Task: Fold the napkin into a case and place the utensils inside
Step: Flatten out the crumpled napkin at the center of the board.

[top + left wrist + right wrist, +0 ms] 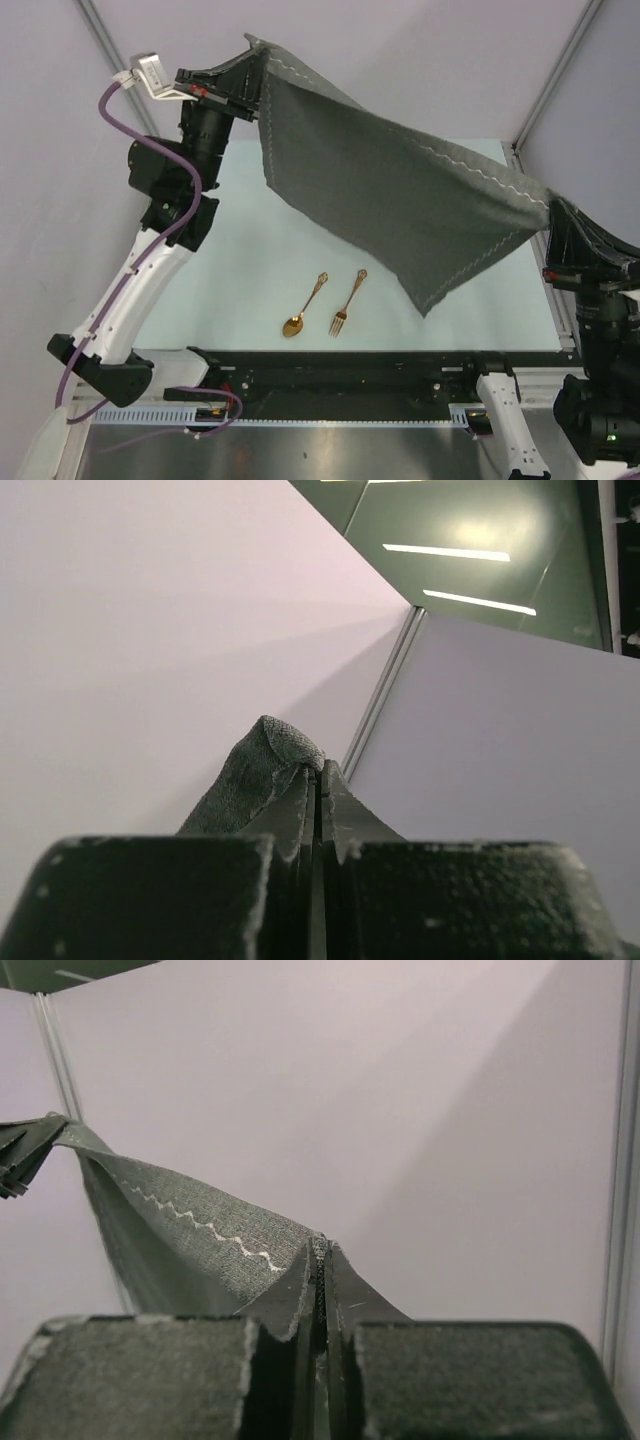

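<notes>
The dark grey napkin hangs stretched in the air above the table, held by two corners, its free corner drooping towards the front right. My left gripper is shut on the far left corner, high at the back. My right gripper is shut on the right corner, where a white zigzag stitch runs along the hem. On the table below lie the utensils: a gold spoon and a gold fork, side by side, handles pointing away from me.
The pale green table top ends at a black rail along the near edge. White enclosure walls with grey corner posts stand behind and at both sides.
</notes>
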`<state>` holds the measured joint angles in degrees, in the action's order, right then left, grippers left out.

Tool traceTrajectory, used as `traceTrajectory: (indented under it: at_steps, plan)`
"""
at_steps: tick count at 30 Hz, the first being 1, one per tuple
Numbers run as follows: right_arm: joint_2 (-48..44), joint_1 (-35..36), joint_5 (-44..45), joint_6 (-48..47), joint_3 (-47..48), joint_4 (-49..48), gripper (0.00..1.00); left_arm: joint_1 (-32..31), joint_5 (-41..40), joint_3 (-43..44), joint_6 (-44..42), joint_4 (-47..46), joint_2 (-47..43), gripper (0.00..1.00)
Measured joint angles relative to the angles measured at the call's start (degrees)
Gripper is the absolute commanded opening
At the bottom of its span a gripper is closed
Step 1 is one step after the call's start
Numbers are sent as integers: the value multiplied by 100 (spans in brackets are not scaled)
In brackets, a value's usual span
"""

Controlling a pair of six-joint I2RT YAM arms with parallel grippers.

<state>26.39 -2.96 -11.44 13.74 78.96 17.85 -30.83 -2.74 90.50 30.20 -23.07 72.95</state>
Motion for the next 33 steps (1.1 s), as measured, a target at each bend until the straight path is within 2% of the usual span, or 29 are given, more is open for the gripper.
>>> traceTrajectory:
  at_steps: [4, 7, 10, 15, 19, 24, 27, 33]
  plan:
    - [24, 11, 258, 61, -240, -83, 0, -2, -96, -61, -214, -225, 138, 0]
    - [197, 17, 708, 238, -748, -68, 0, -2, -210, -109, -352, -468, 584, 0]
    - [640, 17, 1150, 455, -1355, -127, 0, 0, -382, -293, -479, -929, 1300, 0]
    - [1908, -61, 1899, 632, -2273, -306, 0, 92, -590, -380, -337, -1534, 2905, 0]
    - [3106, -437, 2299, 699, -2761, -796, 0, 219, -446, 769, 105, -1582, 4828, 0]
    - [4559, -1036, 2225, 894, -2743, -1733, 0, 216, -118, 3348, 608, -1134, 7154, 0]
    - [5635, -1405, 1996, 1047, -2267, -1982, 0, 170, -109, 3998, 831, -1012, 7722, 0]
    - [7366, -1740, 1532, 1176, -1126, -2310, 0, 70, -323, 4133, 1040, -1139, 7849, 0]
